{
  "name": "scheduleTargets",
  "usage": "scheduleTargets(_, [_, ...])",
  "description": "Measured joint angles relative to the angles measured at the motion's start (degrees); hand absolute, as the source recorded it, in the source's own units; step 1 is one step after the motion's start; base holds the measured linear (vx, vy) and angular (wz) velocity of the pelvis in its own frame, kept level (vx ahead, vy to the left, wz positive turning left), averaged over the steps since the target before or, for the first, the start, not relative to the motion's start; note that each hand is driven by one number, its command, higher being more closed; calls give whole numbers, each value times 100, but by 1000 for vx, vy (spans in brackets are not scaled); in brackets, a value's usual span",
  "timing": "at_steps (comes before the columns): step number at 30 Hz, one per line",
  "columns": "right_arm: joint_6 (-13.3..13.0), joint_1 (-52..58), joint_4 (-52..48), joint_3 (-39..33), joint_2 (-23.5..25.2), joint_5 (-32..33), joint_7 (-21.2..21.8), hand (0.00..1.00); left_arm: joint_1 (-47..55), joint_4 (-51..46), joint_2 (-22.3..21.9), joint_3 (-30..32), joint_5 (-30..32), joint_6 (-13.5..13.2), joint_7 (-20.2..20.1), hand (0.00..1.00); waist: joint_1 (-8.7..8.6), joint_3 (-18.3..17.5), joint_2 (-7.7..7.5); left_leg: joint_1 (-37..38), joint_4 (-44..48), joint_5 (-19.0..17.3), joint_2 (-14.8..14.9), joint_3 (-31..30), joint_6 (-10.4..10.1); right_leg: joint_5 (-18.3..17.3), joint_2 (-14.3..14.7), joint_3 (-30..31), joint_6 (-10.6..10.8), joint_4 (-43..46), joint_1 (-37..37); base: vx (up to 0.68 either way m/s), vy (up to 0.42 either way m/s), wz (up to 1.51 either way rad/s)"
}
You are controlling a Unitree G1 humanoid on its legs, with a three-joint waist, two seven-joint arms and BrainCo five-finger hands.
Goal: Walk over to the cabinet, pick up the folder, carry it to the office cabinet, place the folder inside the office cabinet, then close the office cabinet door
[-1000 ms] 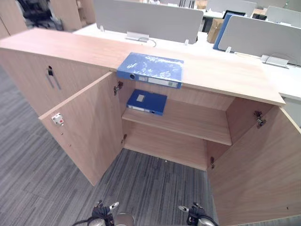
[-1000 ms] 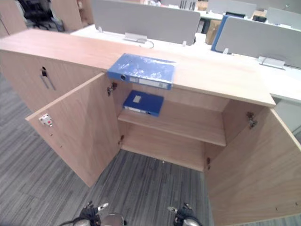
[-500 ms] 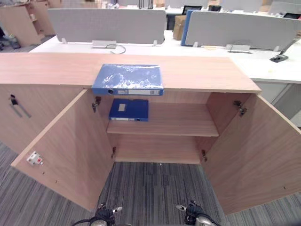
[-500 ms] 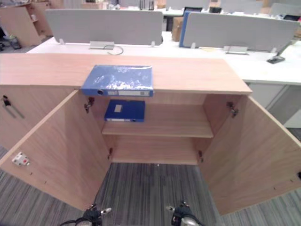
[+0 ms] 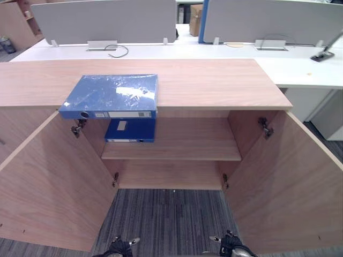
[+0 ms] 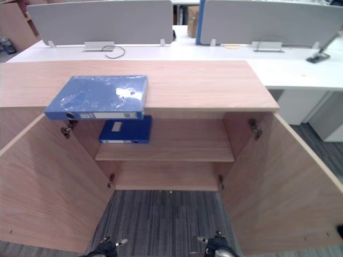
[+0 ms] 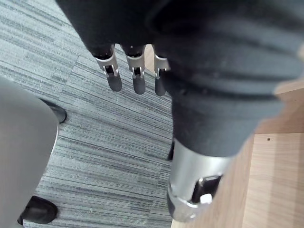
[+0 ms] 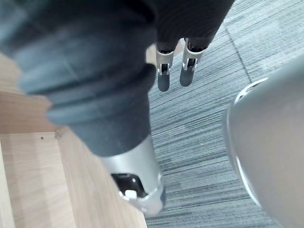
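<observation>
**Facing the open cabinet, hands empty**

The eye views give us the glossy blue folder [image 5: 110,96], flat on the cabinet top [image 5: 214,80] with its spine at the front edge. A second blue folder [image 5: 130,130] lies on the shelf [image 5: 182,150] below. The wrist views show the left hand [image 7: 135,78] and right hand [image 8: 172,71] with fingers straight, holding nothing, over carpet [image 7: 95,142]. Since a second ago our view has swung head-on; the folder has stayed put.

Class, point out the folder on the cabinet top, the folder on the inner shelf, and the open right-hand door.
folder on the cabinet top [image 5: 110,93]: left eye view, middle of its cover.
folder on the inner shelf [image 5: 134,130]: left eye view, its top face.
right-hand door [image 5: 284,187]: left eye view, its inner face.
</observation>
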Motion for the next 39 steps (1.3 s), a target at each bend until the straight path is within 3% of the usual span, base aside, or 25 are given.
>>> scheduleTargets(1, [0,9,0,-50,18,1,-2,0,52,-77,0,-3,-2,1,-8,0,6,4,-10,-83,273,-53,34,10,-89,4,37,-38,-7,-107,129,338,-165,47])
scheduleTargets(2, [6,40,1,-59,22,1,-1,0,90,-219,-7,-9,-1,-7,-27,0,17,7,-9,-376,1088,-147,95,26,-248,11,100,-133,-20,-350,413,274,-122,32])
scheduleTargets(4, [7,48,-16,-28,10,4,-1,0,149,-360,-22,-1,-8,-3,-43,0,25,47,39,-1122,2940,60,242,97,-498,69,237,-177,-116,-769,897,275,-52,11])
scheduleTargets(5, [9,47,-10,-29,17,7,-4,0,193,-502,-36,-2,-100,-13,-62,0,90,78,48,-1732,4234,-20,474,401,-421,106,321,-134,-172,-1110,1338,245,16,-13])
scheduleTargets(6, [10,47,-6,-31,22,7,-5,0,193,-532,-36,-3,-131,-13,-75,0,96,86,43,-1800,4328,-86,498,473,-422,106,320,-123,-172,-1152,1409,354,108,-26])
scheduleTargets(7, [13,39,-4,-54,38,7,-6,0,199,-578,-20,-54,-274,-26,-139,0,127,130,54,-2069,4424,-312,497,767,-299,105,262,-36,-172,-1265,1626,155,83,-24])
scheduleTargets(8, [13,30,-4,-61,45,8,-5,0,198,-580,4,-102,-510,-39,-196,0,140,140,48,-2196,4266,-397,445,880,-167,103,214,40,-168,-1275,1678,301,215,-37])
scheduleTargets(9, [11,8,-21,-89,47,9,-1,0,189,-581,58,-255,-960,-48,-275,0,149,177,74,-2409,3445,-444,290,1015,-48,93,121,91,-140,-1211,1700,200,180,-30])
scheduleTargets(10, [22,-2,-98,-89,-8,10,-1,0,197,-584,65,-438,-1413,-67,-327,0,165,231,224,-2440,2373,-38,216,1008,264,52,155,127,7,-1065,1709,294,269,-23])
scheduleTargets(11, [34,-1,-103,-80,47,10,-5,0,193,-592,154,-485,-1599,-72,-345,0,201,273,126,-2306,2306,-63,110,1050,264,7,48,182,69,-1002,1707,240,178,13])
scheduleTargets(13, [35,2,-111,-81,141,10,2,0,195,-905,218,-842,-2619,-102,-382,0,188,244,-25,-2126,1730,133,-228,977,427,46,-49,417,76,-1337,1538,163,152,37])
scheduleTargets(16, [33,-4,-126,-27,159,11,-2,0,496,-1825,182,-1384,-3655,-147,-412,0,172,206,-18,-1726,1230,265,-582,973,522,291,-215,506,199,-1476,1386,-27,98,31])
scheduleTargets(21, [41,156,-281,214,153,1,-14,0,914,-3668,252,-1830,-4323,-354,-390,0,192,48,-51,-1467,145,816,-668,959,430,680,-249,511,297,-1626,1193,59,-42,3])
scheduleTargets(25, [52,357,-380,254,50,1,-137,0,1237,-5004,241,-2109,-4077,-446,-82,0,190,51,-65,-1106,-567,1166,-650,933,373,830,-184,503,252,-1637,1213,6,-87,1])
scheduleTargets(28, [53,618,-554,255,43,4,-314,0,1409,-5867,151,-2110,-3447,-600,384,0,206,33,-69,-945,-932,1363,-654,917,367,870,-167,488,249,-1636,1215,-15,-34,4])
scheduleTargets(30, [44,730,-595,255,42,31,-485,0,1471,-6284,70,-2055,-2671,-757,893,0,209,14,-79,-928,-1095,1485,-677,887,380,886,-174,476,246,-1636,1177,-31,1,7])
scheduleTargets(32, [24,753,-596,258,47,54,-565,0,1519,-6523,-64,-2001,-2204,-784,1308,0,217,-12,-98,-930,-1150,1540,-690,844,393,904,-179,480,254,-1636,1171,-39,15,11])
scheduleTargets(33, [-9,802,-601,258,55,176,-647,0,1603,-6735,-181,-1953,-1680,-790,1648,0,240,-43,-118,-931,-1142,1545,-687,799,396,943,-169,479,274,-1636,1171,-63,30,16])
scheduleTargets(36, [-62,908,-634,386,58,297,-830,0,1780,-7049,-259,-1925,-612,-746,2316,0,292,-133,-177,-945,-1142,1548,-698,748,398,973,-172,483,274,-1629,1170,-61,35,8])
scheduleTargets(39, [-140,1040,-749,479,99,457,-944,0,1847,-7239,-280,-1762,-77,-658,2766,0,328,-197,-229,-946,-1251,1545,-715,683,401,975,-176,484,273,-1630,1155,-86,19,6])
